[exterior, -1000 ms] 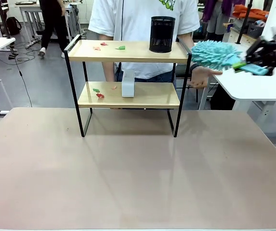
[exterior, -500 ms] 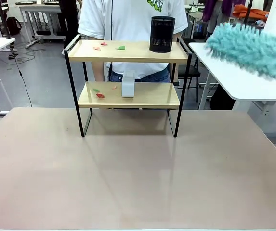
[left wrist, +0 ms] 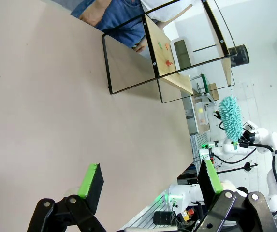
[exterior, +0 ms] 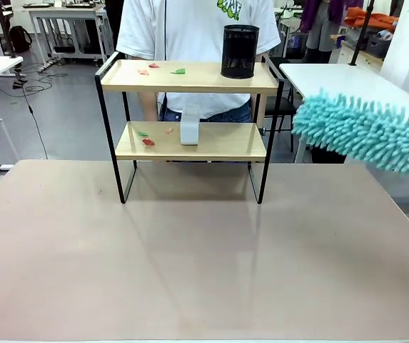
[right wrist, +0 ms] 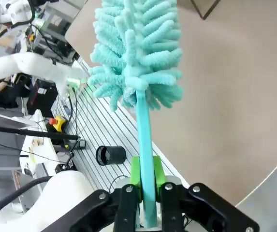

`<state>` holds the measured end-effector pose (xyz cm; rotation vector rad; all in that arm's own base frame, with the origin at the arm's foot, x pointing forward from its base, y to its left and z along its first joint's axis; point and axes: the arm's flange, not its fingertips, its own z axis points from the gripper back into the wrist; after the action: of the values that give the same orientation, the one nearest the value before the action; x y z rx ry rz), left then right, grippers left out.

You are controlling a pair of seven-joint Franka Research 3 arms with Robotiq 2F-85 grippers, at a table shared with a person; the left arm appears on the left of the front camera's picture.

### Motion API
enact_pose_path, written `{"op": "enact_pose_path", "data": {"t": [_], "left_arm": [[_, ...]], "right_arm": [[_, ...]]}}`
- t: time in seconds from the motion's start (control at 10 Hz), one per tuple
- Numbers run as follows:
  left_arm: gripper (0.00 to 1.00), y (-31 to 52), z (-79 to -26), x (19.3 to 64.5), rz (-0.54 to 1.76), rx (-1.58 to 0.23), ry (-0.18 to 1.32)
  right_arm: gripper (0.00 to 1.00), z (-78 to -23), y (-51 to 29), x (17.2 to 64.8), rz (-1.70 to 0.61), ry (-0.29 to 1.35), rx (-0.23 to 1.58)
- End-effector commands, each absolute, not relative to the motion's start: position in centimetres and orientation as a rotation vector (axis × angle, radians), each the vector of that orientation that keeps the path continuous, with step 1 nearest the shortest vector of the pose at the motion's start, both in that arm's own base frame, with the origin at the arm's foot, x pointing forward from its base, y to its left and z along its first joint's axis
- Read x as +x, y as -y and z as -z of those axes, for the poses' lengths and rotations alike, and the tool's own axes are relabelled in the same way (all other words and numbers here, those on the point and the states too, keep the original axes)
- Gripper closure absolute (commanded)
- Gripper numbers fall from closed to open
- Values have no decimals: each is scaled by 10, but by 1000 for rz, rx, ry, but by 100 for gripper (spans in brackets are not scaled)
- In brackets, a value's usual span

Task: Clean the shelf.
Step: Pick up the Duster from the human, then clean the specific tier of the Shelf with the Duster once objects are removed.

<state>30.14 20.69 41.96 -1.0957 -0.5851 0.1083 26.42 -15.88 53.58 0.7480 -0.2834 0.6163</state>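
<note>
Your right tool (right wrist: 147, 186) is clamped on the thin teal handle of a fluffy teal microfibre duster (exterior: 365, 136), a green pad pressed to each side and the head pointing away along the fingers. From the front, the duster hangs in the air to the right of the shelf, clear of its frame. Your left tool (left wrist: 150, 179) is held above the bare surface, fingers wide apart, gripping nothing.

You have the small two-tier shelf of light wooden boards in a thin black metal frame (exterior: 204, 75) at the far middle of the pinkish-beige surface (exterior: 204, 257), with open room in front and at both sides. A black mesh cup (exterior: 240, 51) stands toward the top board's right end. What look like red and green paper scraps (exterior: 179, 71) lie toward its left end. A white box (exterior: 190, 125) stands on the lower board, with more scraps to its left. A person in a white T-shirt (exterior: 190, 28) stands just behind.
</note>
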Motion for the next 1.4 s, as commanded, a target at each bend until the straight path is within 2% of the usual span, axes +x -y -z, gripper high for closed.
{"op": "enact_pose_path", "data": {"t": [0.0,1.3], "left_arm": [[0,-205,-418,302,-87,-1111,617],[0,-205,-418,302,-87,-1111,617]], "right_arm": [[100,-547,164,261,-591,307,749],[100,-547,164,261,-591,307,749]]}}
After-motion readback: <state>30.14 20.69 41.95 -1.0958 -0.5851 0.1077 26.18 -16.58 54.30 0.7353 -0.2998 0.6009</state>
